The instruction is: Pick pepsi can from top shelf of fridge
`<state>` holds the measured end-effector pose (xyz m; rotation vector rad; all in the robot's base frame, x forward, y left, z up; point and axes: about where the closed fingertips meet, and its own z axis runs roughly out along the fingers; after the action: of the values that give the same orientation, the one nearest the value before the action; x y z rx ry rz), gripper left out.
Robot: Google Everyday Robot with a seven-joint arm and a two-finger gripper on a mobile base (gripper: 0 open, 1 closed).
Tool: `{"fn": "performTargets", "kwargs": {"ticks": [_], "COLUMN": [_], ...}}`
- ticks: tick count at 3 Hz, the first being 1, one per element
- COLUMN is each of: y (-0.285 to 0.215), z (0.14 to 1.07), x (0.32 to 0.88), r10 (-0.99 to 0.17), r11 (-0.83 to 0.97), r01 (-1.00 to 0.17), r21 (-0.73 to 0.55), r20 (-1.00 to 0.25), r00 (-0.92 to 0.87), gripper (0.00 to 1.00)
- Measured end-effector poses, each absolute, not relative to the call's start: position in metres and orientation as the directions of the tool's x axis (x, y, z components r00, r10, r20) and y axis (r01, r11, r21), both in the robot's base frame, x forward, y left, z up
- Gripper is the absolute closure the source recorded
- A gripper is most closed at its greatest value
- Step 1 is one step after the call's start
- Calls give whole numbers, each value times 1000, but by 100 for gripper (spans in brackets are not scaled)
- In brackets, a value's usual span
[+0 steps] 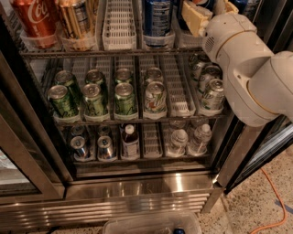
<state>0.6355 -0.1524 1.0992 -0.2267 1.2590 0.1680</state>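
The fridge [137, 192] stands open in front of me. Its top shelf [114, 52] is a wire rack with white lane trays. A blue pepsi can [158, 18] with white lettering stands in a lane right of the middle. My gripper [198, 17] reaches into the top shelf just right of that can, at the top edge of the view. A second blue can [201, 2] with a bit of red and white shows behind the gripper, mostly hidden. My white arm [247, 68] covers the fridge's right side.
A red Coca-Cola can [36, 20] and a gold can [75, 20] stand at the top left, next to an empty white lane tray [119, 23]. Green-and-silver cans [94, 98] fill the middle shelf. Small cans and bottles [130, 141] are on the lower shelf. An orange cable [274, 201] lies on the floor.
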Motion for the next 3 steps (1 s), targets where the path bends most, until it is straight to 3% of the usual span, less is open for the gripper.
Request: {"fn": "performTargets", "kwargs": {"ticks": [3], "y": [-158], "z": [1123], "x": [619], "r10": [-7], "r11": [963], "r01": [-248], "r21": [-104], "r20": [-932], "r00": [363], "gripper": [100]}}
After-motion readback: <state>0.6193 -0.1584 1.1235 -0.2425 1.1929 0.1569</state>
